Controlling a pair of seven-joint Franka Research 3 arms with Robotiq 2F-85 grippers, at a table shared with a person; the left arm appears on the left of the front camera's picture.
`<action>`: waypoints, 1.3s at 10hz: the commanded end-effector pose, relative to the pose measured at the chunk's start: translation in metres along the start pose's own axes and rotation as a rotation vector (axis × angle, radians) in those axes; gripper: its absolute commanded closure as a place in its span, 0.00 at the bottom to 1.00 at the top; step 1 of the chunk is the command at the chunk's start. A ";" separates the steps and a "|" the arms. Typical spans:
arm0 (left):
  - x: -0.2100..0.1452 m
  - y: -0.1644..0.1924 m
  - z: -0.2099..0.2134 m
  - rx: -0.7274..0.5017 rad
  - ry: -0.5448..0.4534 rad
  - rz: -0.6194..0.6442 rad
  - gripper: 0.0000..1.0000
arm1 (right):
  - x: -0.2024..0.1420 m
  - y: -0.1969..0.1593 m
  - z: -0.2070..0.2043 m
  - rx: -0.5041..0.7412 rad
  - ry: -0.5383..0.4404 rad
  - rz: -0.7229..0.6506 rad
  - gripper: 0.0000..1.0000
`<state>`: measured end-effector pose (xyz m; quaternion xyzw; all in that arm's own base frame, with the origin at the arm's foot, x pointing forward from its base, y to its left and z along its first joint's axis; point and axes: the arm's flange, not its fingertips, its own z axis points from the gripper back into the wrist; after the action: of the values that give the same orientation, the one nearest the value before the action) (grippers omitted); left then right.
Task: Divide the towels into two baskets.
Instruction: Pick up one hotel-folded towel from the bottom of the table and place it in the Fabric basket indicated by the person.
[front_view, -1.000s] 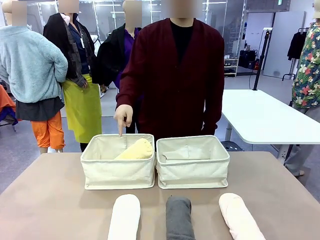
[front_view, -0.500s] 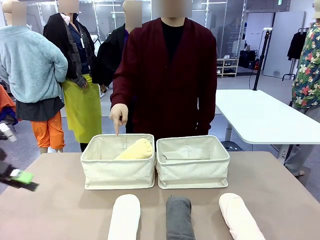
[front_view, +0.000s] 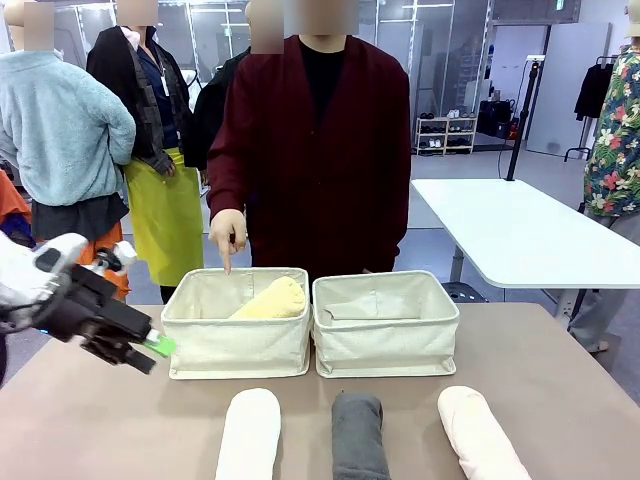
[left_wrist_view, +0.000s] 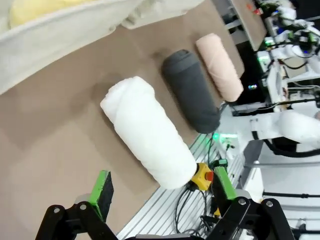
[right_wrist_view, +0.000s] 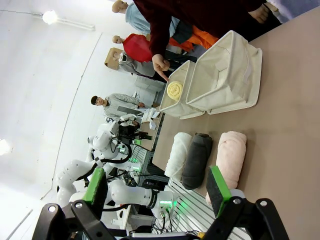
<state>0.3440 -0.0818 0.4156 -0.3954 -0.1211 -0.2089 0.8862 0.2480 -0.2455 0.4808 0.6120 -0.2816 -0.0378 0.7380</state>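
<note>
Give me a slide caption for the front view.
A person's hand points into the left basket holding the yellow towel; the open left gripper hovers beside it.

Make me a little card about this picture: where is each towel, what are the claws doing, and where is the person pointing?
Yellow towel: inside the left basket
Right basket: no towel seen inside
White towel, dark grey towel, pink towel: on the table in front of the baskets
Person's hand: pointing down at the left basket
Left claw: open, empty, beside the left basket
Right claw: open, empty
</note>
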 end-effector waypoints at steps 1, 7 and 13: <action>-0.047 -0.002 -0.064 0.071 0.026 0.049 0.00 | -0.001 0.004 0.002 0.008 -0.003 0.015 0.00; -0.097 0.001 -0.114 0.110 0.021 0.239 0.00 | -0.001 0.004 0.002 0.008 -0.003 0.015 0.00; -0.118 0.004 -0.135 -0.023 0.067 0.253 0.57 | -0.001 0.004 0.002 0.008 -0.003 0.015 0.00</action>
<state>0.3382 -0.1899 0.2810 -0.3972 -0.0255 -0.0985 0.9121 0.2479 -0.2455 0.4808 0.6120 -0.2817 -0.0378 0.7380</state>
